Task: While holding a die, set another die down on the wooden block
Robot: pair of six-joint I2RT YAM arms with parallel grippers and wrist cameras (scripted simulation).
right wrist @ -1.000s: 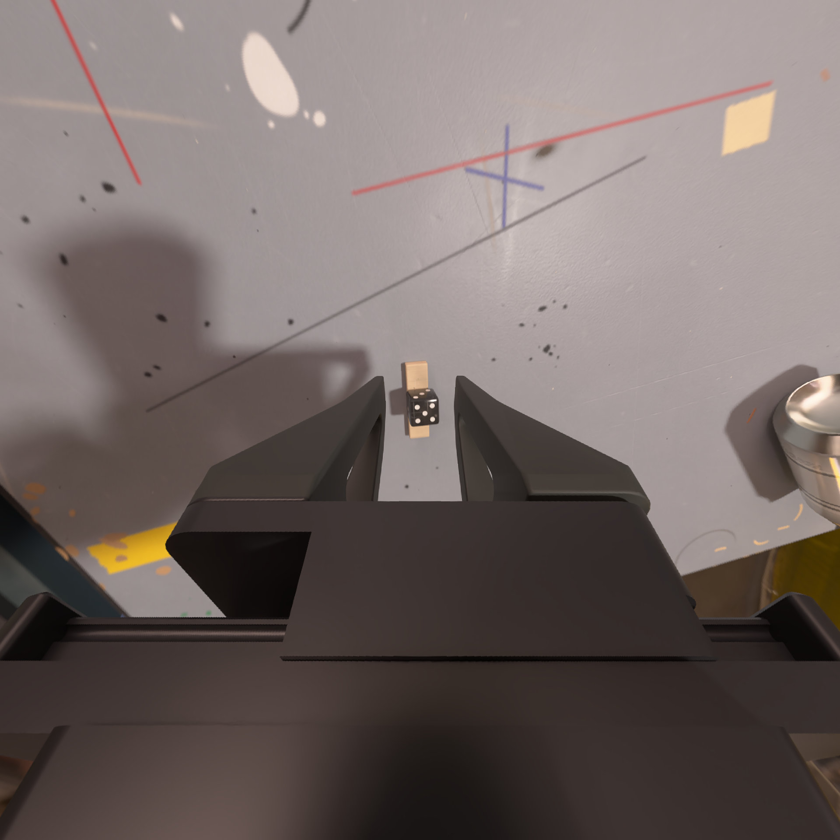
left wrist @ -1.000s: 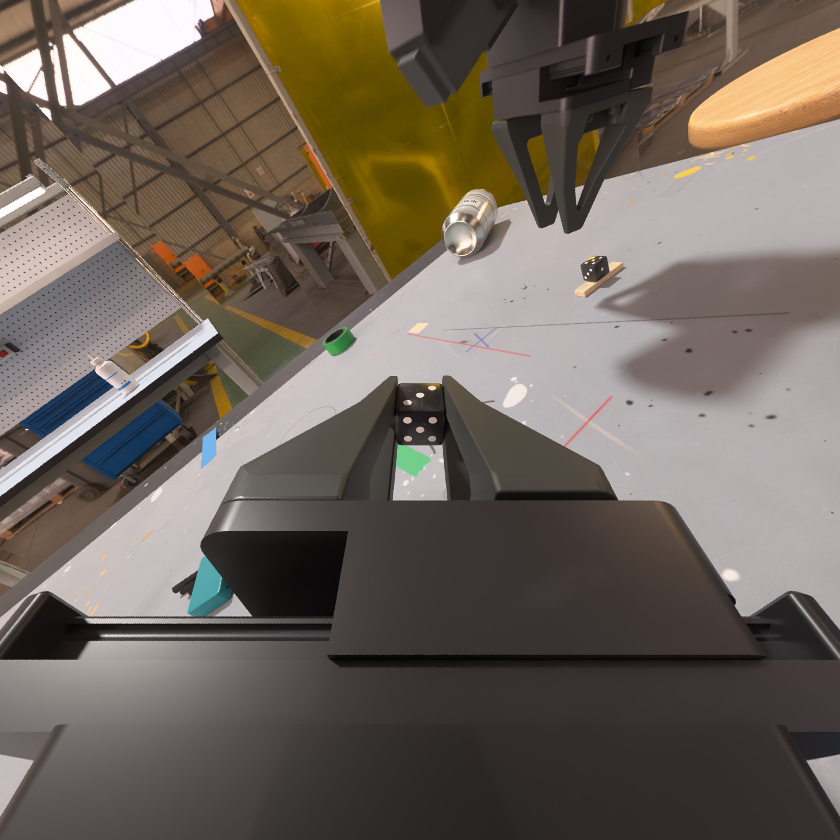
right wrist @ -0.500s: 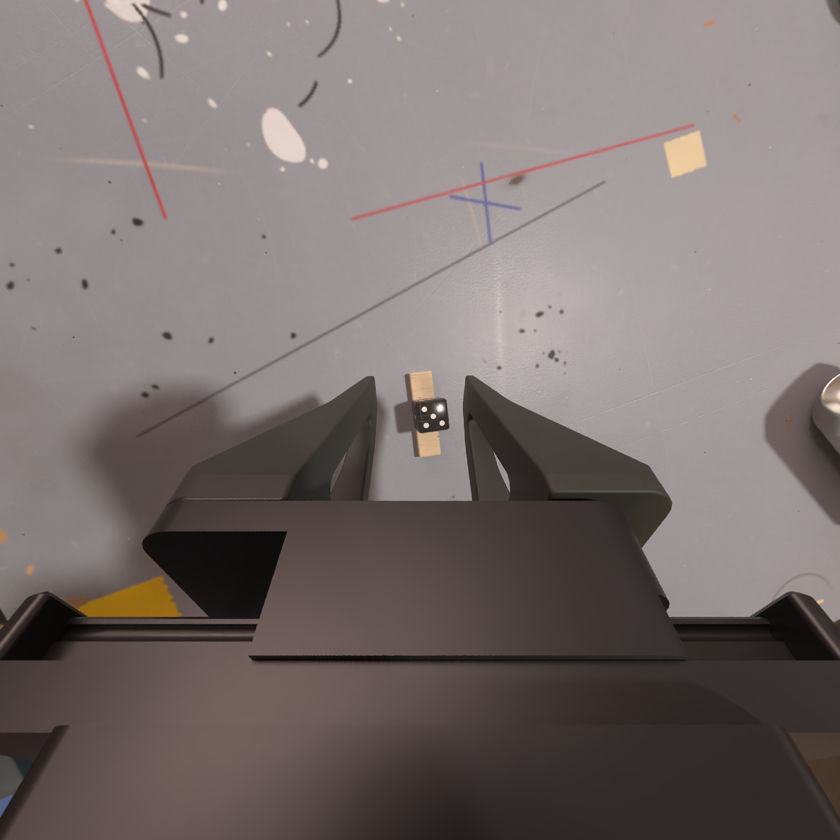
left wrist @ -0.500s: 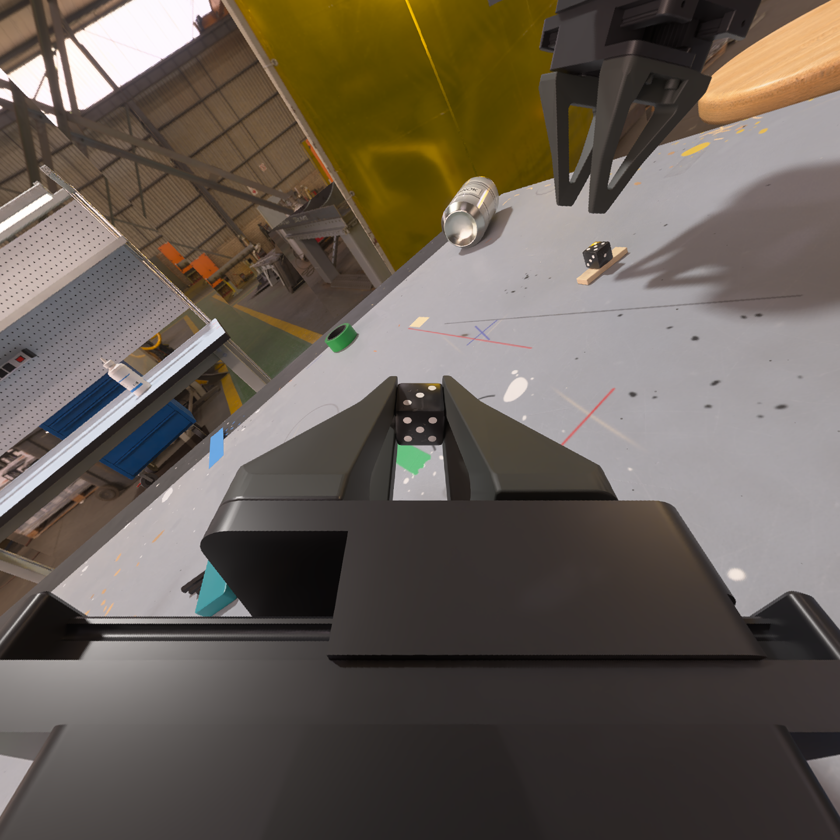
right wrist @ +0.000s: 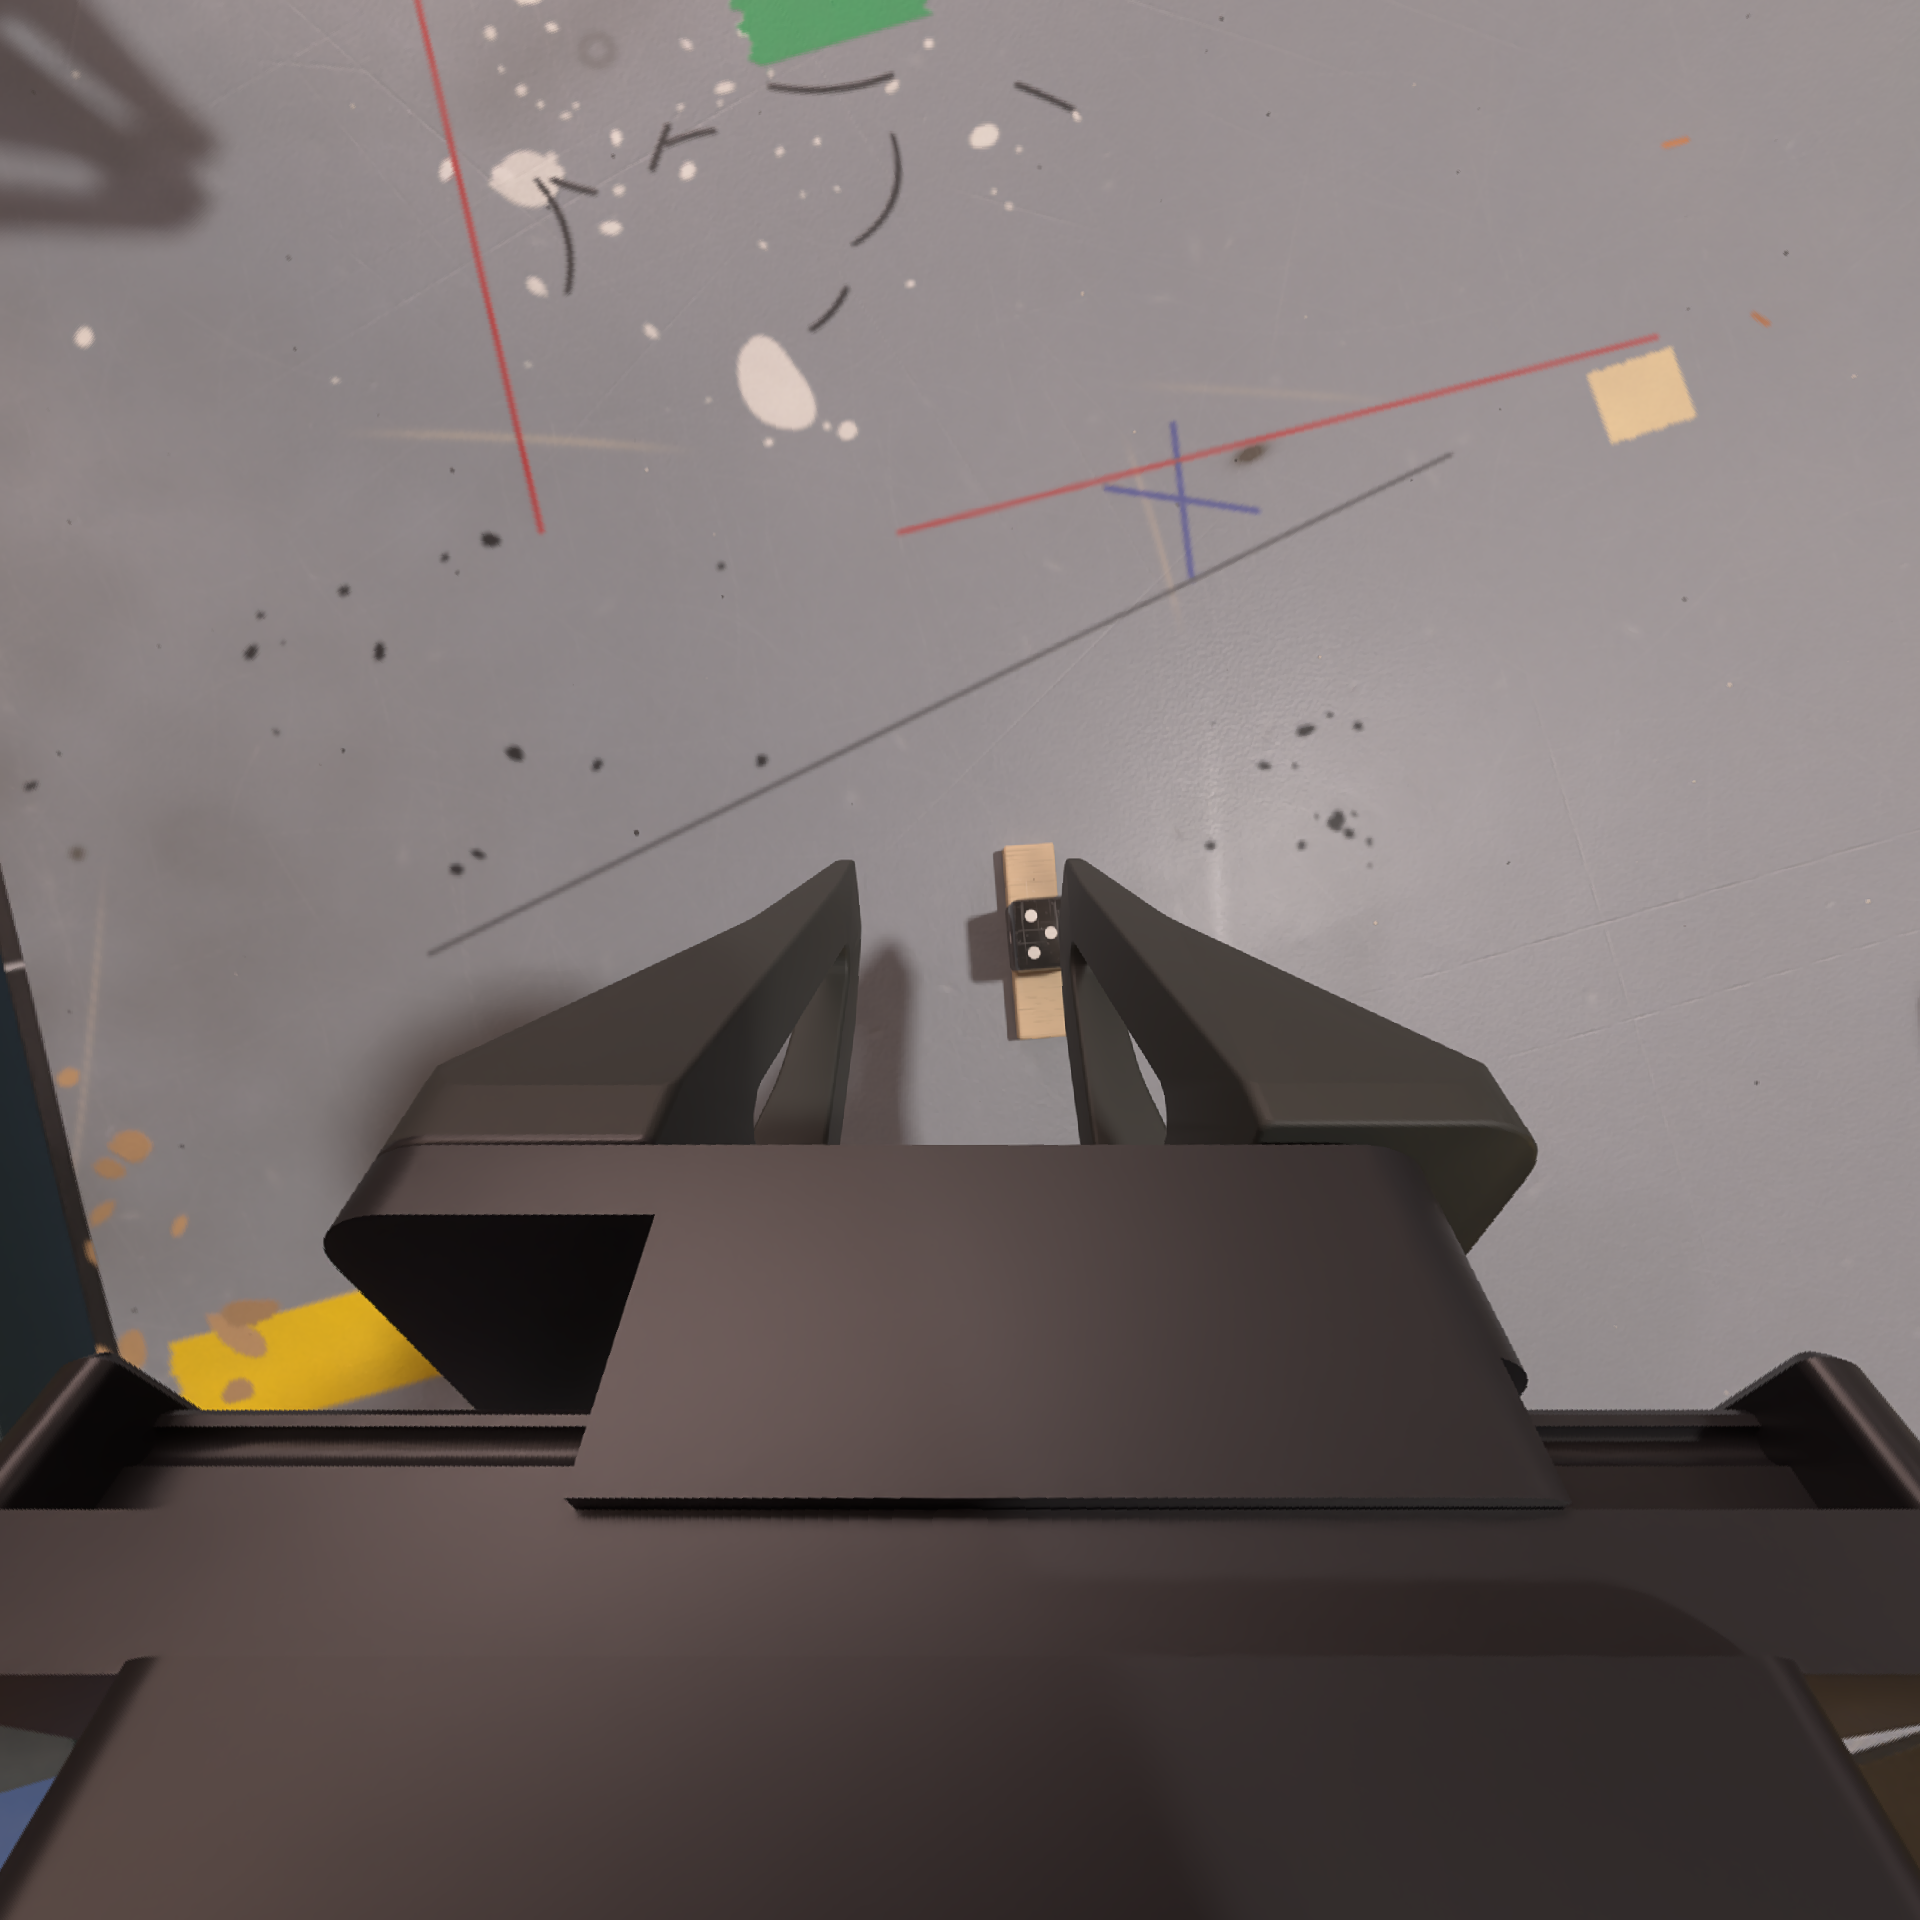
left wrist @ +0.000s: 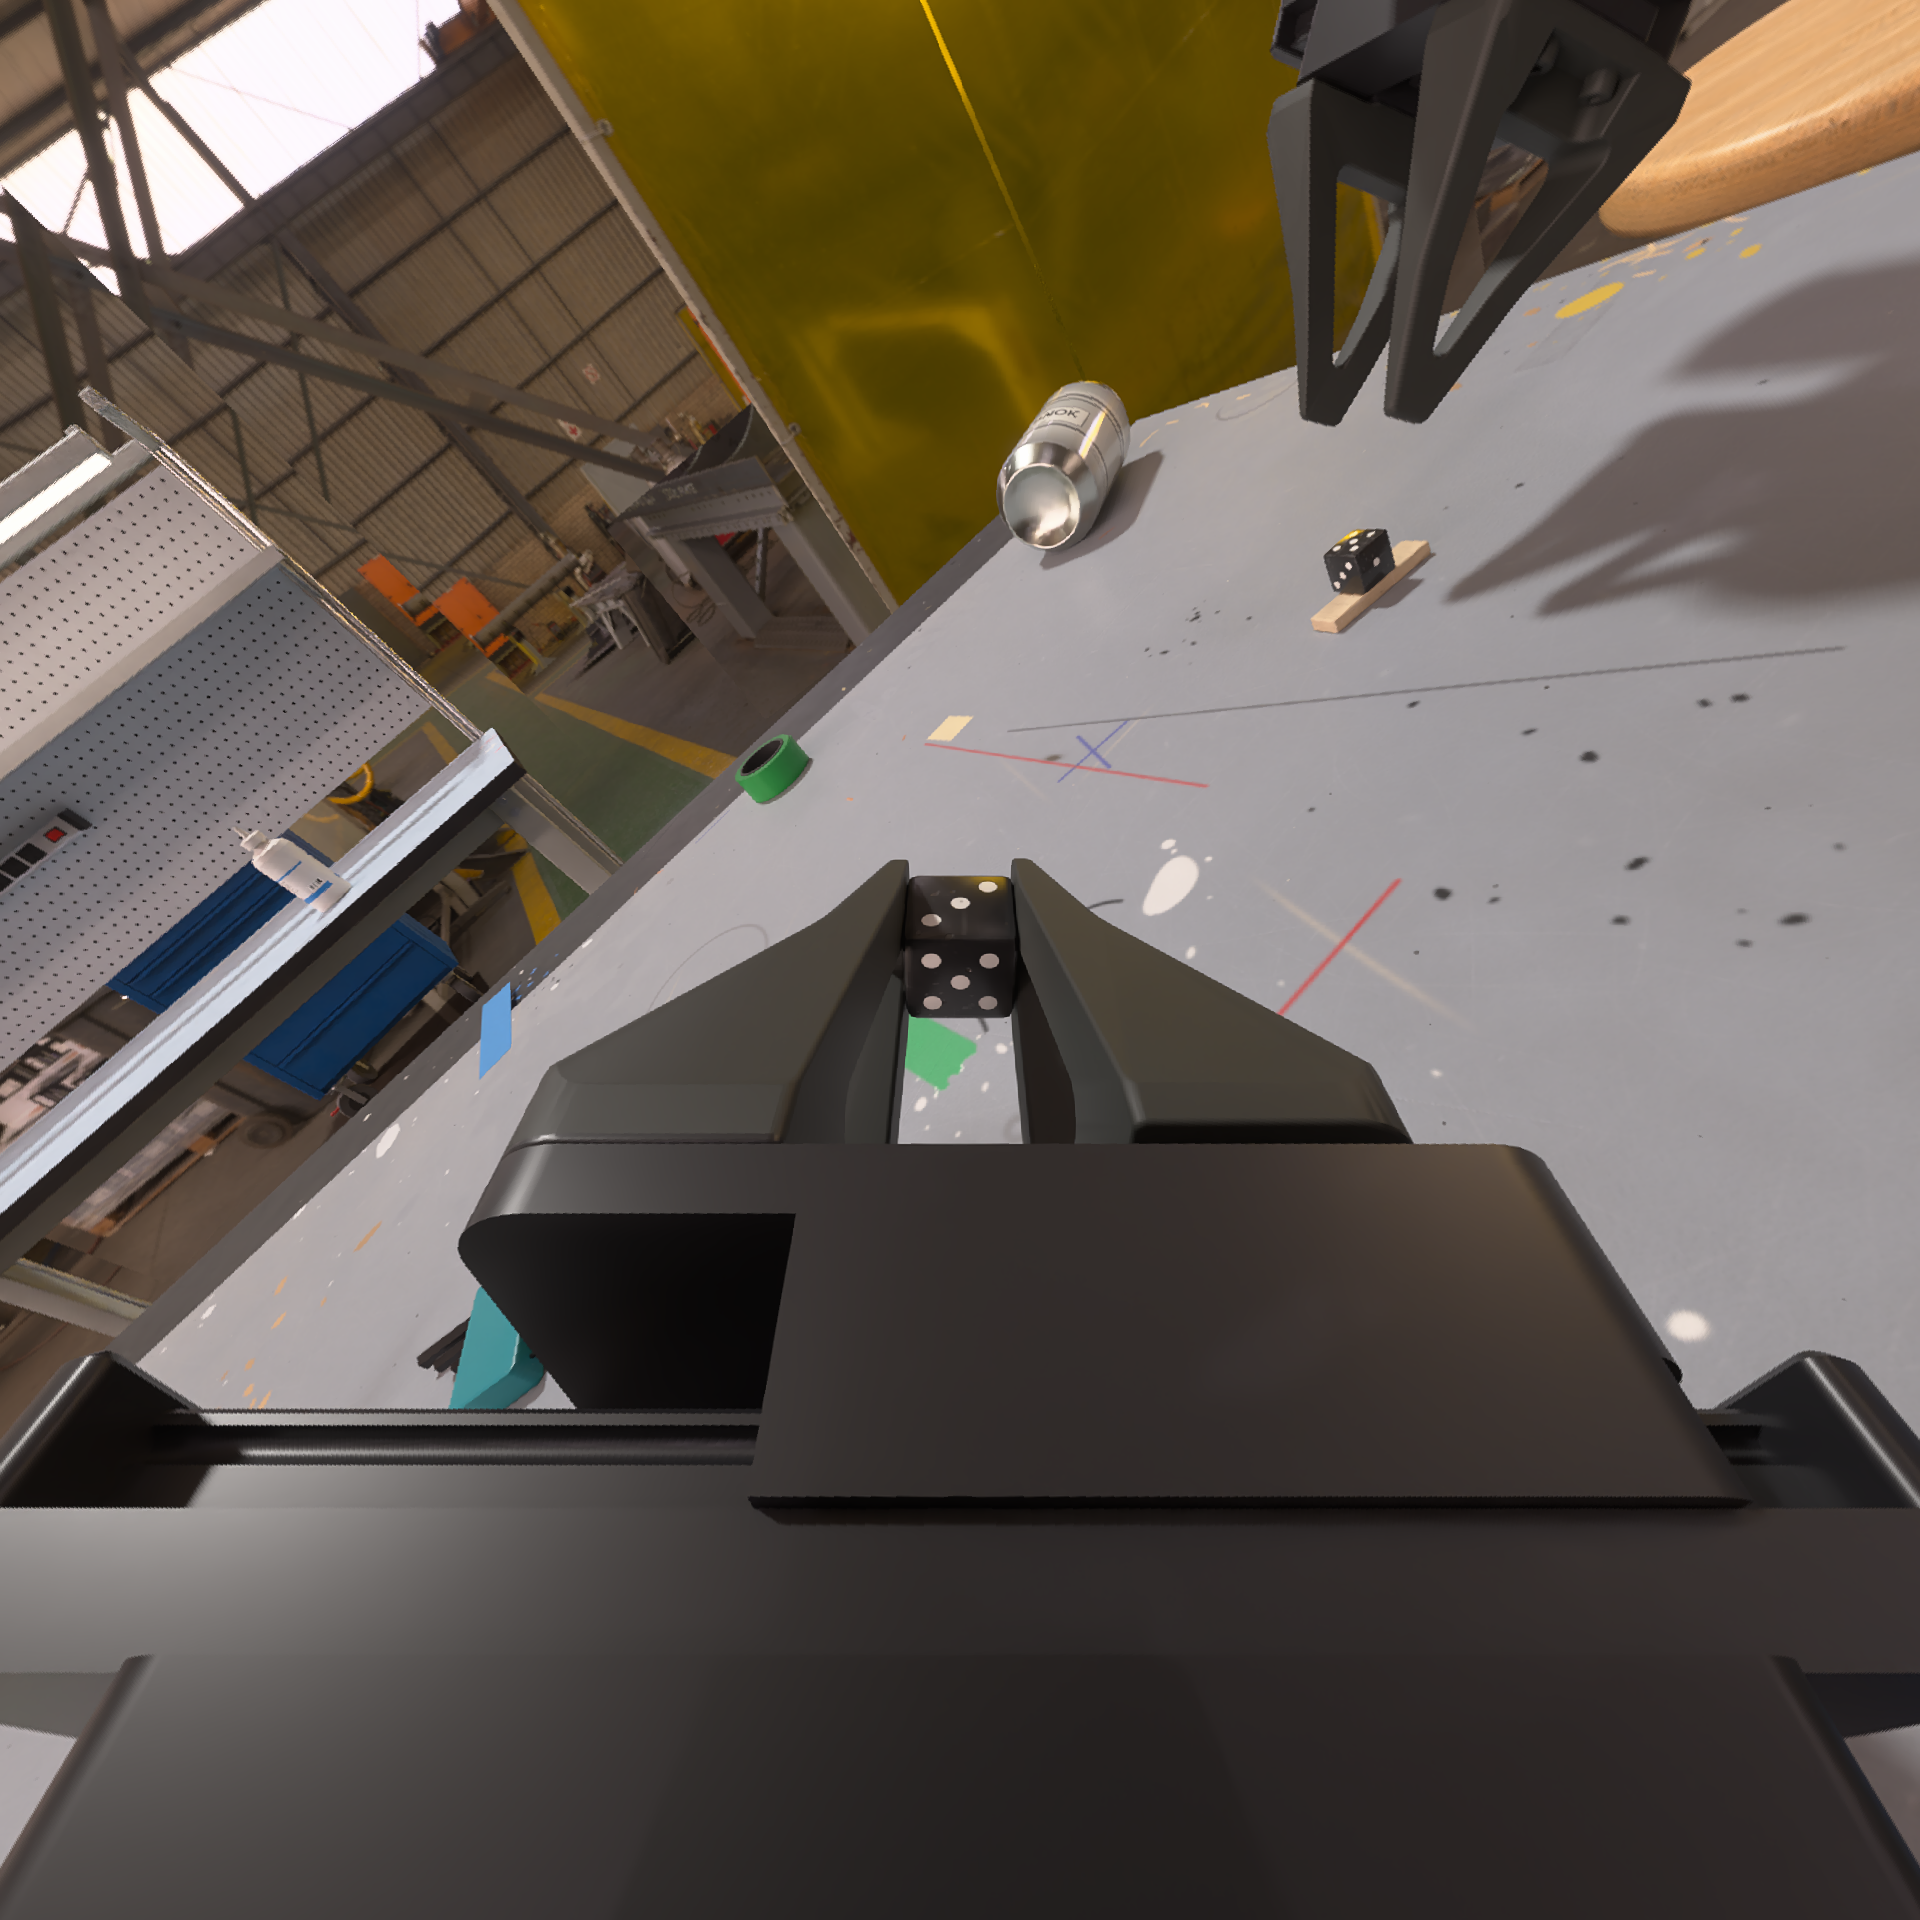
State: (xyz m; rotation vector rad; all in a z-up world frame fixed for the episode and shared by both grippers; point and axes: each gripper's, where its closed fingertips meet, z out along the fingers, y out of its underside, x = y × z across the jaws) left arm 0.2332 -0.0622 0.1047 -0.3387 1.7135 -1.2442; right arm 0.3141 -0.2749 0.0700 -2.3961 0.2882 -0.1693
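Between your left claw fingers, one die is sitting clamped above the desk. Your right claw is hanging spread apart and empty over the second die, which is resting on the block.

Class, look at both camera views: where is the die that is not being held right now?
The free die sits on the wooden block on the grey table, right of the metal can in the left wrist view, below the open right gripper.
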